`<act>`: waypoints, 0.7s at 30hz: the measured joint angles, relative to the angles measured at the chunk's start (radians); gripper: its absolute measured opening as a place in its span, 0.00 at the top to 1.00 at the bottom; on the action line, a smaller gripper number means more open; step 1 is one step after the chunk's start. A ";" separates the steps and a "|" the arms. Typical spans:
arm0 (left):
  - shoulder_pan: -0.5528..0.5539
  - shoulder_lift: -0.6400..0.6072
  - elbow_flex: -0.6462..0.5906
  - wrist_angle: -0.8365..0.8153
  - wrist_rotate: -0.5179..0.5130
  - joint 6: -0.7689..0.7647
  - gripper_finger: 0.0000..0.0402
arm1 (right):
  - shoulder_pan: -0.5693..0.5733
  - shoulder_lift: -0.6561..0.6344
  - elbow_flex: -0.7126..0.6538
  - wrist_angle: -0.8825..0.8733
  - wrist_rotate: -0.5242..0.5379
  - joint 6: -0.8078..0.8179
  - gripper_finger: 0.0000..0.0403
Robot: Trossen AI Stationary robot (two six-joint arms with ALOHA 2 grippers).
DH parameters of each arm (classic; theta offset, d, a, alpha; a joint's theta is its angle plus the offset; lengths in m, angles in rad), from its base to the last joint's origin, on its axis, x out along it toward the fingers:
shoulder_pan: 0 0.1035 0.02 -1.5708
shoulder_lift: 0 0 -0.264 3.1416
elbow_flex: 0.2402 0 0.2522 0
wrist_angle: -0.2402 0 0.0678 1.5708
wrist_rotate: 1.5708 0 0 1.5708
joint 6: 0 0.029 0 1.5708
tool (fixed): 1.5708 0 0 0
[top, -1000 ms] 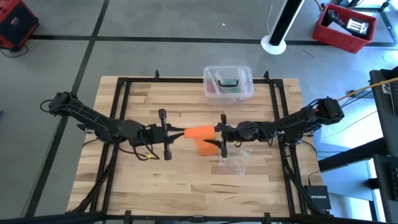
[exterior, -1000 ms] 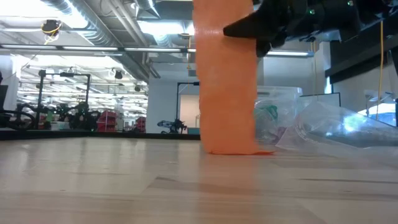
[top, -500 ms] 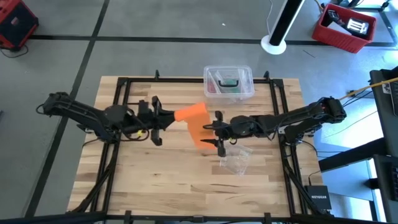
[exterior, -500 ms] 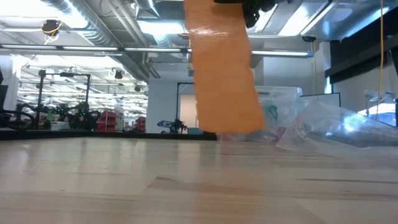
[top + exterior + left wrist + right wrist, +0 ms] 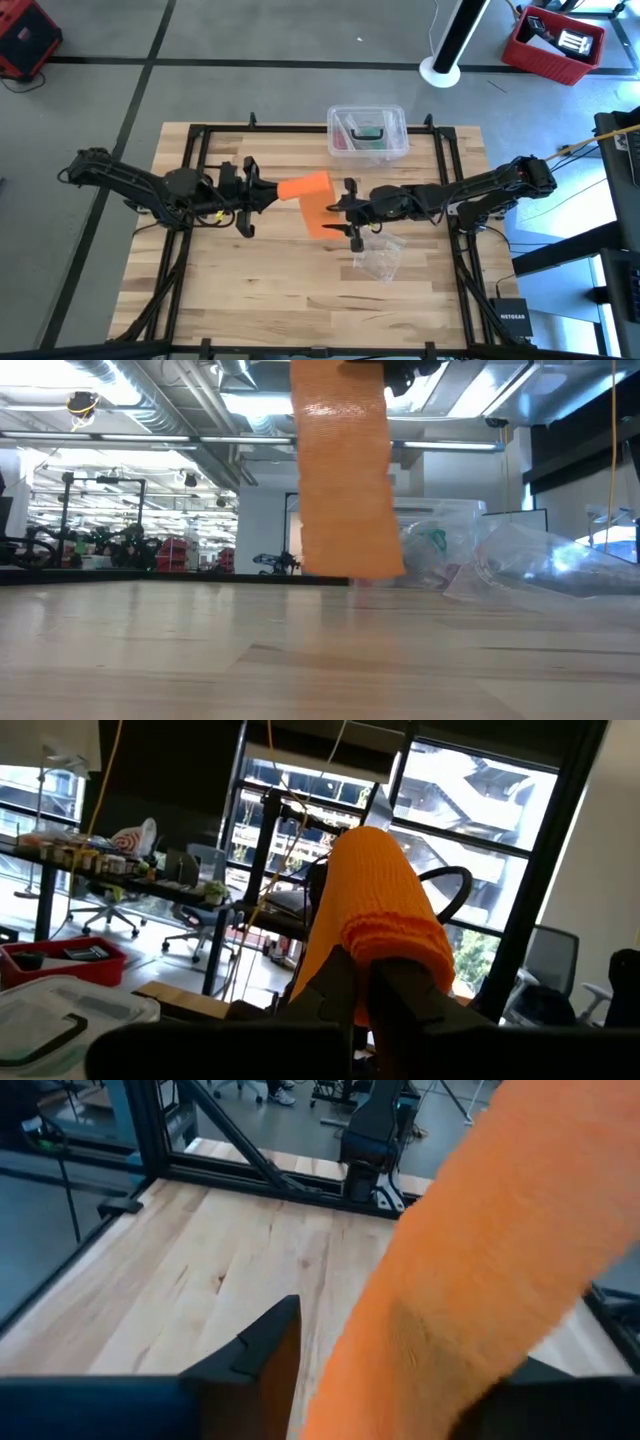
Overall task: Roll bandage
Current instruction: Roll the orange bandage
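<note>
Clear plastic box (image 5: 367, 132) at table's far edge, small items inside, indistinct. Left gripper (image 5: 262, 193) clamped on orange bandage (image 5: 312, 200); right gripper (image 5: 345, 212) half-open around it, grip unclear.

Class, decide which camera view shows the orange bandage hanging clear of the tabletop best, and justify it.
The low view: the bandage hangs with its bottom edge above the table. The high view shows it stretched between both grippers, not its height. The wrist views show the fabric close up.
</note>
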State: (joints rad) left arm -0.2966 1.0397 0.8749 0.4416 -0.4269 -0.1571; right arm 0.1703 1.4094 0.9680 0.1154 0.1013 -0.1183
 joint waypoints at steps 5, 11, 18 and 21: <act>0.000 0.000 0.000 0.003 0.001 0.010 0.97 | 0.000 0.000 0.000 -0.015 0.000 -0.053 0.75; 0.000 -0.003 0.000 0.092 0.072 0.017 0.99 | 0.017 -0.002 0.000 -0.048 -0.013 -0.071 0.96; 0.000 -0.048 0.000 0.206 0.251 0.113 0.98 | 0.041 -0.040 0.000 -0.031 -0.006 -0.072 0.99; 0.001 -0.055 0.000 0.203 0.270 0.122 0.99 | 0.040 -0.044 0.000 -0.017 -0.004 -0.072 0.97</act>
State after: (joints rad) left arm -0.2955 0.9845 0.8753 0.6446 -0.1567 -0.0350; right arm 0.2100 1.3651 0.9676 0.0983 0.0977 -0.1902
